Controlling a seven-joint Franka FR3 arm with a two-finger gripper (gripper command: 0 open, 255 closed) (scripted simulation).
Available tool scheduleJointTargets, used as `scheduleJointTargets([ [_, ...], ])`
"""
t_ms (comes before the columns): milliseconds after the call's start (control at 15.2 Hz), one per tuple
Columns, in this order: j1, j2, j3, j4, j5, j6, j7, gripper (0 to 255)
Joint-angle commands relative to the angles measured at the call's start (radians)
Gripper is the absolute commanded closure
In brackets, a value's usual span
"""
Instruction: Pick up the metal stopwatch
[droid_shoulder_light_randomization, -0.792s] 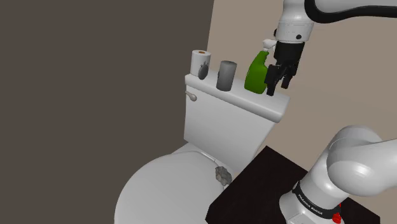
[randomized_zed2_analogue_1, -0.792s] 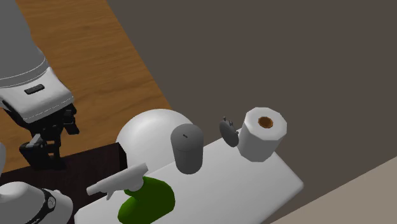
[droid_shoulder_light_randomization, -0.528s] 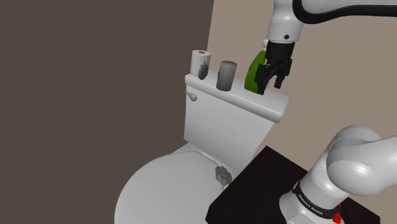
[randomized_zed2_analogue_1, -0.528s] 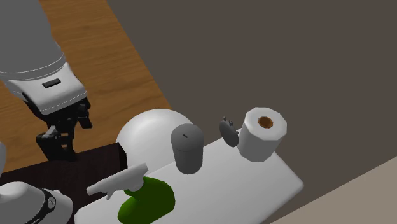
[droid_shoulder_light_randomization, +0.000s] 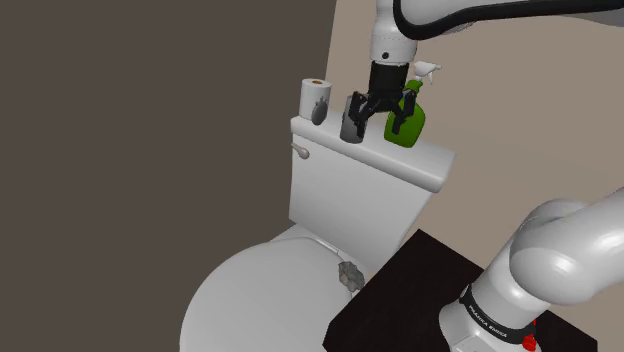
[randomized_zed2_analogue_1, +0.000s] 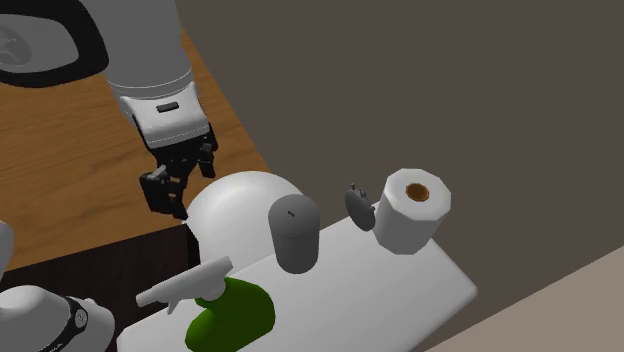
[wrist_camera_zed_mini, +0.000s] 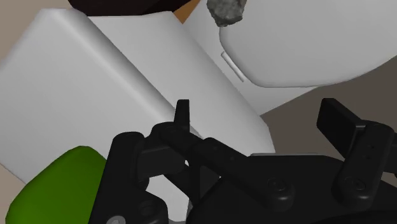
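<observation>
Four items on the toilet tank lid (droid_shoulder_light_randomization: 400, 162): one stopwatch (droid_shoulder_light_randomization: 318, 112), one toilet roll (droid_shoulder_light_randomization: 316, 91), one grey cylinder (randomized_zed2_analogue_1: 294, 236), one green spray bottle (droid_shoulder_light_randomization: 414, 124) with a white trigger. Also one grey lumpy object (droid_shoulder_light_randomization: 350, 272) at the back of the closed toilet lid (droid_shoulder_light_randomization: 255, 295), one flush handle (droid_shoulder_light_randomization: 299, 150) on the tank front, and one dark stand (droid_shoulder_light_randomization: 400, 285).

Stopwatch: small, flat, round and dark grey, with a stub crown on top that shows in the second exterior view. It stands on edge against the side of the roll, at the tank-lid end farthest from the bottle. From there the row runs roll and stopwatch, cylinder, bottle. The face carries no detail I can make out.

Gripper (droid_shoulder_light_randomization: 380, 114): fingers apart, nothing between them, same in the wrist view. In the shoulder view it overlaps the cylinder and the bottle. The second exterior view puts it off the tank's front side, above the bowl and wood floor (randomized_zed2_analogue_1: 70, 150), apart from all four items and well away from the stopwatch. The wrist view looks past the fingers at the tank, the bottle, the toilet lid and the grey lump.

Writing: small white lettering on the black ring at the arm's base, too small to read. No labels on the bottle, roll or cylinder.
</observation>
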Motion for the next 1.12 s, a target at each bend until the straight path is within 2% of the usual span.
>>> scheduleJointTargets([
  [0,-0.020,0.076,0.023,0.060,-0.003,0.027,0.092,0],
  [528,-0.081,0.370,0.077,0.330,-0.064,0.082,0.436,0],
  [1056,-0.097,0.659,0.060,0.678,-0.156,0.046,0.736,0],
])
